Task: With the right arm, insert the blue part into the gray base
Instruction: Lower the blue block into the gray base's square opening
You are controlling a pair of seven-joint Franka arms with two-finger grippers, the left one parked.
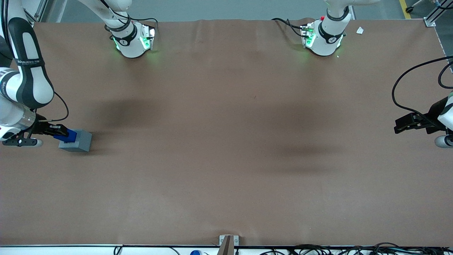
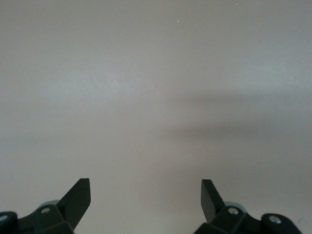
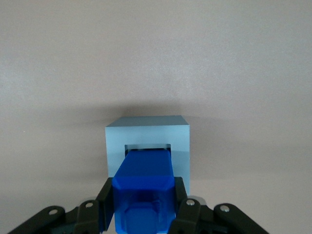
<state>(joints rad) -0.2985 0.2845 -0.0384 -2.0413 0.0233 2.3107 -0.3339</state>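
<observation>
Brown cloth-covered table (image 1: 226, 159) filling scene. White jointed right arm (image 1: 24, 71) reaching down at working arm's end of table. Black two-finger gripper (image 3: 144, 202) clamping small bright blue plastic block (image 3: 144, 187) on both sides. Blue block's leading end sitting in square recess of light gray plastic cube (image 3: 147, 134), which is resting on cloth (image 1: 76, 141).

No legible text anywhere.
</observation>
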